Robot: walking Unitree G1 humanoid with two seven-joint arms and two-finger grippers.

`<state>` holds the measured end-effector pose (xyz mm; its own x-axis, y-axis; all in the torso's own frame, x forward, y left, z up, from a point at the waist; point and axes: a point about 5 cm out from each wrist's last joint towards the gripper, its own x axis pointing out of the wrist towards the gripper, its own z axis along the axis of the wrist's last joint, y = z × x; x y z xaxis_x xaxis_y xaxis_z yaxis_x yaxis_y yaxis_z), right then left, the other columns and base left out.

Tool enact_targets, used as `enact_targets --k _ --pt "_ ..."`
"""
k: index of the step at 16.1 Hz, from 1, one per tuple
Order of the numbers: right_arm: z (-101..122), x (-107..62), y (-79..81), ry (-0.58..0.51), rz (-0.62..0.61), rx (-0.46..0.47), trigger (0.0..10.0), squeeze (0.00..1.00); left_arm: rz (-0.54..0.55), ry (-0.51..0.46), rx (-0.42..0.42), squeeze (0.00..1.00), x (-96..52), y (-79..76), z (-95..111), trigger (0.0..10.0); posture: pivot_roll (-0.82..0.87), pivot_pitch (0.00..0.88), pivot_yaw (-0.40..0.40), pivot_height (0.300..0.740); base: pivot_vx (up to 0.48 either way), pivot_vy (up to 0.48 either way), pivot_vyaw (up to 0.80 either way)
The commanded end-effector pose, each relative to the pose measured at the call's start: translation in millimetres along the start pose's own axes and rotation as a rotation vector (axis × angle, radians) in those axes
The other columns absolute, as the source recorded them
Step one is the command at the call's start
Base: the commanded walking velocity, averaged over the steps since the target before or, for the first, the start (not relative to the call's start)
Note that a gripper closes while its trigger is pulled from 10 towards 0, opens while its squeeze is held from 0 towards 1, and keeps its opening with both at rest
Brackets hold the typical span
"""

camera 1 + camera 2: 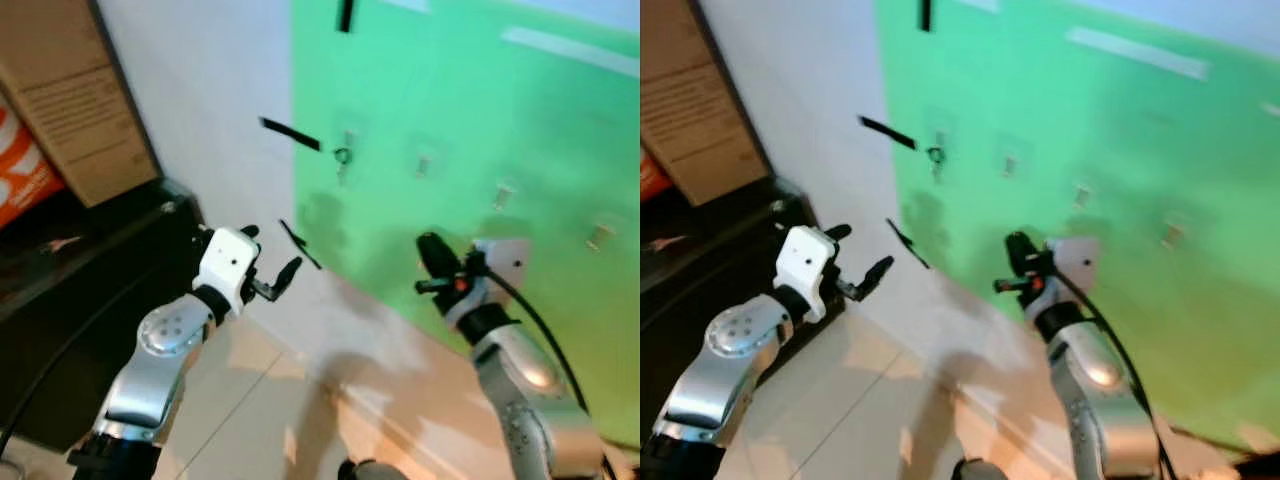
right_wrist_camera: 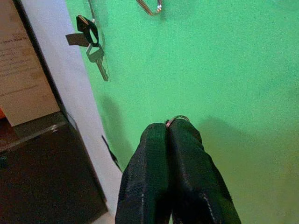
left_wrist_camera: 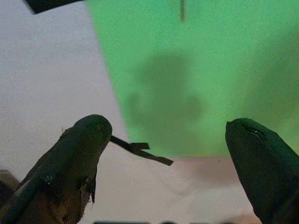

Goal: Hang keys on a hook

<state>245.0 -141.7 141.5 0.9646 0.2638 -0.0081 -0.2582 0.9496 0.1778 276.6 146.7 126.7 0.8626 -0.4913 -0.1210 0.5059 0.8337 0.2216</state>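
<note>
Green backing covers the wall (image 1: 470,110) ahead, cardboard box (image 1: 70,100) at far left. My left gripper (image 1: 268,262) hangs released near the panel's edge. One key (image 2: 97,58) dangles on the leftmost hook (image 1: 343,157). My right gripper (image 2: 174,133) is clenched on a key ring (image 2: 177,119) (barely peeking out)

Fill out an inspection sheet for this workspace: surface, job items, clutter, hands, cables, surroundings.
Surface: green wall panel, vertical, with a row of hooks.
Job's things: one key already hangs on the leftmost hook; a metal key ring peeks from the right hand's fingertips.
Clutter: black tape strips on the white wall.
Hands: left hand open, empty, raised before the wall; right hand shut on the ring, below the hooks.
Cables: black cable along the right arm.
Surroundings: cardboard box, dark cabinet, tiled floor.
</note>
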Motion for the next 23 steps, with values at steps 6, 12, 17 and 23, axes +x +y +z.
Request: enact_targets --k 6,12,17,23 --pt "11 10.5 3.2 -0.052 0.012 0.041 10.0 0.00 -0.022 0.000 0.041 0.00 1.2 6.7 7 10.0 -0.01 0.000 -0.009 0.740 0.000 0.102 0.00" --pt "19 16.4 -4.5 -0.072 -0.013 0.044 10.0 0.00 -0.138 -0.027 0.043 0.00 2.8 3.0 16 10.0 -0.02 0.000 -0.003 0.740 0.000 0.000 0.00" --pt "37 23.9 -8.5 -0.140 -0.014 0.067 10.0 0.00 -0.365 -0.071 0.001 0.00 0.5 -14.1 23 10.0 -0.03 0.000 0.007 0.740 0.000 0.000 0.00" --pt "48 26.7 -8.1 -0.187 0.015 0.093 10.0 0.00 -0.456 -0.088 -0.029 0.00 -2.2 -19.3 28 10.0 -0.03 0.000 0.002 0.740 0.000 0.000 0.00"
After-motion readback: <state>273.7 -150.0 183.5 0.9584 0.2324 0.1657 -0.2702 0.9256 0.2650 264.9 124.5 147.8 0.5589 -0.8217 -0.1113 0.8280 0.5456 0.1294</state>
